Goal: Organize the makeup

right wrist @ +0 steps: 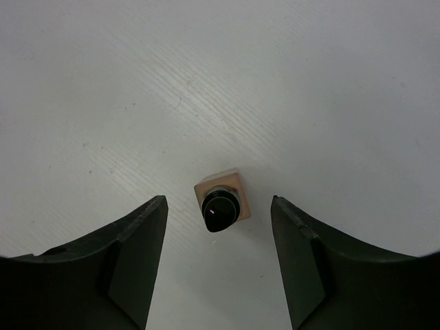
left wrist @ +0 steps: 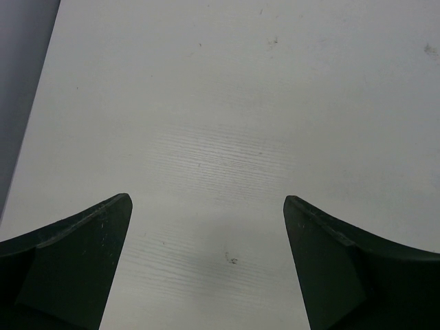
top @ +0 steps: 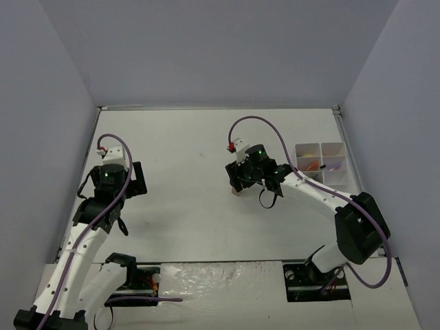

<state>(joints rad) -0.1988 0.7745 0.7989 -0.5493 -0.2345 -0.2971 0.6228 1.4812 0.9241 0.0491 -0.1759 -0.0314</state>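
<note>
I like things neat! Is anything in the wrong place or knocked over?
One bottle stands alone on the table, apart from the tray that holds the sticks. It looks upright, and nothing is spilled. The open right claw hangs over it.

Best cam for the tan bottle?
Right wrist: the tan bottle sits centred between the fingers of the open right end effector, dark cap facing the lens. Top external shows just a tan sliver under that end effector. Left wrist misses it.
</note>
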